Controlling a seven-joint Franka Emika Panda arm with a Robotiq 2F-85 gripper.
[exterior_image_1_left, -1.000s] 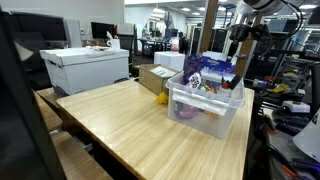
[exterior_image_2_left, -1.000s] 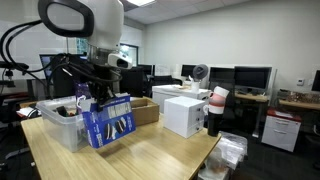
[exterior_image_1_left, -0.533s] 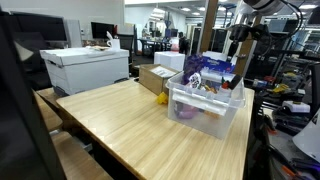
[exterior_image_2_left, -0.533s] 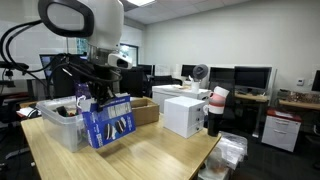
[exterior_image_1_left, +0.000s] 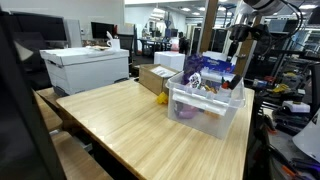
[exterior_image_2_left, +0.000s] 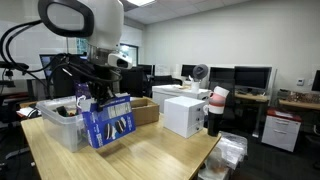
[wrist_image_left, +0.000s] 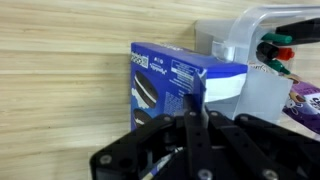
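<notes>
Claw (exterior_image_2_left: 97, 98) clamped on a blue box (exterior_image_2_left: 108, 122).
Box hangs tilted at centre left, beside the clear bin (exterior_image_2_left: 58, 125) on the wooden surface (exterior_image_2_left: 150, 155).

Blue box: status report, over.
Fingers shut on blue box top edge. Box upright over wooden table. Clear bin close alongside.

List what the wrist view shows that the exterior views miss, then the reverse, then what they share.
Only the wrist view: the small print on the blue box's top face, and the gripper up close, shut on the box's upper edge. Only the exterior views: the white robot arm, a white box, a brown carton and monitors. Shared: the blue box, the clear bin beside it, and the wooden table.
</notes>
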